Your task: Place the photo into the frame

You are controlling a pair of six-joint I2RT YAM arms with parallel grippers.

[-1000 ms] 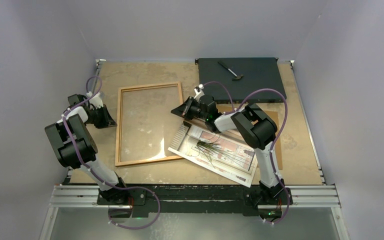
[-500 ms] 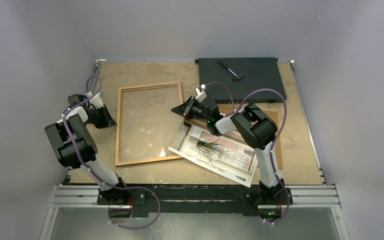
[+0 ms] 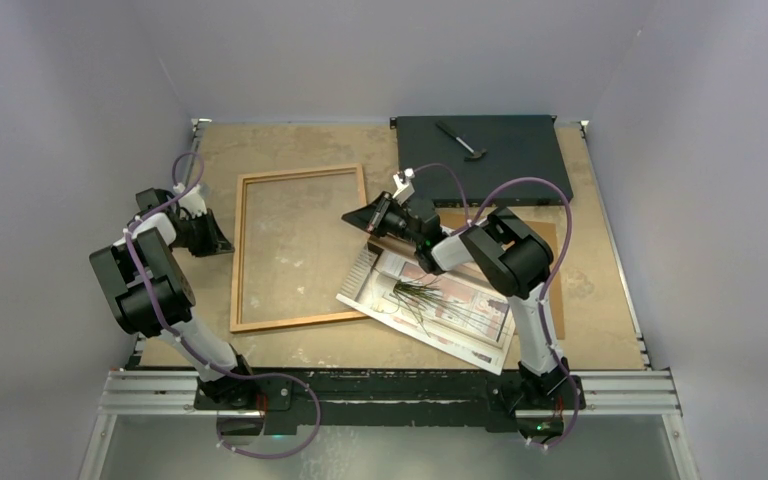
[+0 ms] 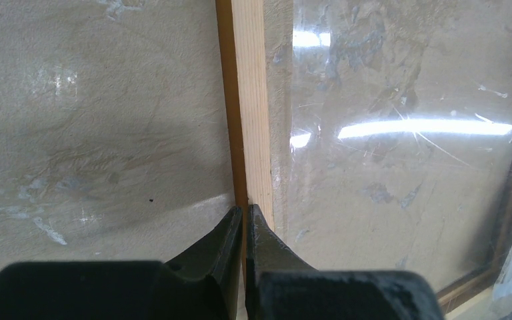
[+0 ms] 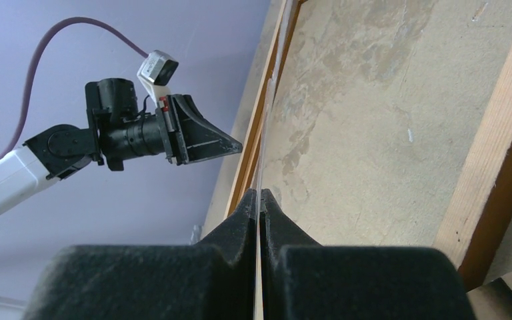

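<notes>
I'm a bit nervous: my left claw point(image 4: 245, 212) at one side rail of the frame point(image 4: 250, 100) and my right claw point(image 5: 261, 195) over the opposite rail are both pinched shut, the right one on the edge of a thin clear sheet, with the photo point(image 3: 455, 308) flat on the near side of the right claw and lapping the frame, so any shove could crease it.

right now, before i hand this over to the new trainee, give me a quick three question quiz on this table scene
1. True or false: the photo lies wholly inside the frame.
2. What rests on the black flat box? A) a small dark tool B) a cup C) a roll of tape
3. Fill in: the left gripper has its jaws ____.
Key: 1 false, only one corner of the photo overlaps the frame's near right corner; 2 A; 3 shut.
</notes>
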